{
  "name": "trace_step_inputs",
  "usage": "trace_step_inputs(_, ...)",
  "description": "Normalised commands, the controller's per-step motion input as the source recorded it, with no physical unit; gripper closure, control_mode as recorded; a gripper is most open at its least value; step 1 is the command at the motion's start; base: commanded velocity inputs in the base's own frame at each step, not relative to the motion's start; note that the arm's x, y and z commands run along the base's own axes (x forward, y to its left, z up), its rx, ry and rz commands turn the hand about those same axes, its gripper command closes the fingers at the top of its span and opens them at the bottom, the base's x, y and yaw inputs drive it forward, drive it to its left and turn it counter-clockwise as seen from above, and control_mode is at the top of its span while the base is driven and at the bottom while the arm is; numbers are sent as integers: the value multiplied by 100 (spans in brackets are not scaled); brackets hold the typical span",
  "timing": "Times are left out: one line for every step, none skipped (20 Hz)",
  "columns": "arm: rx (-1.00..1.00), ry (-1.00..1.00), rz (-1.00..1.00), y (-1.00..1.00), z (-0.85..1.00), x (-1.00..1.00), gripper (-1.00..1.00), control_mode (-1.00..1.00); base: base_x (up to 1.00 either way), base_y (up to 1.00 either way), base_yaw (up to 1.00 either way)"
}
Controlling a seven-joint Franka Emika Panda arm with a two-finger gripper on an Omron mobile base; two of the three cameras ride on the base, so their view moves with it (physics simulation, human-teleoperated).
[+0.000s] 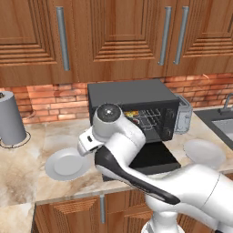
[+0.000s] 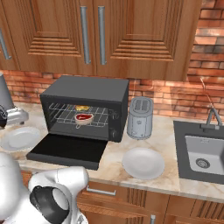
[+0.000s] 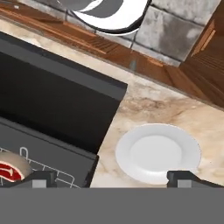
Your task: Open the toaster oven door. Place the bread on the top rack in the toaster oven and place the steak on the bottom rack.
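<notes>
White arm folded low at the left, end effector point(image 3: 107, 178) empty, its tips spread wide apart.

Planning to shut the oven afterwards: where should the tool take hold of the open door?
Probably at the toaster oven door's free front edge, coming from the counter's front side. It lies flat, hinged at the toaster oven's mouth, so that edge should swing up most easily.

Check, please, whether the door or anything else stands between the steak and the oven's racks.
Nothing visible does. The door lies folded down flat in front of the oven, leaving its mouth open. The steak already sits inside on a wire rack; I cannot tell which of the two.
</notes>
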Motion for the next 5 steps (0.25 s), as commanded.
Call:
trace_step_inputs(-15,0,0,62,47,-49,-100,-100,0,0,0)
trace_step_inputs(-14,0,0,44,40,-41,-100,-100,0,0,0)
trace_step_inputs(-13,0,0,32,31,-31,-100,-100,0,0,0)
trace_step_inputs(-11,0,0,21,20,-28,-100,-100,0,0,0)
trace_step_inputs(-9,0,0,6,11,-20,-100,-100,0,0,0)
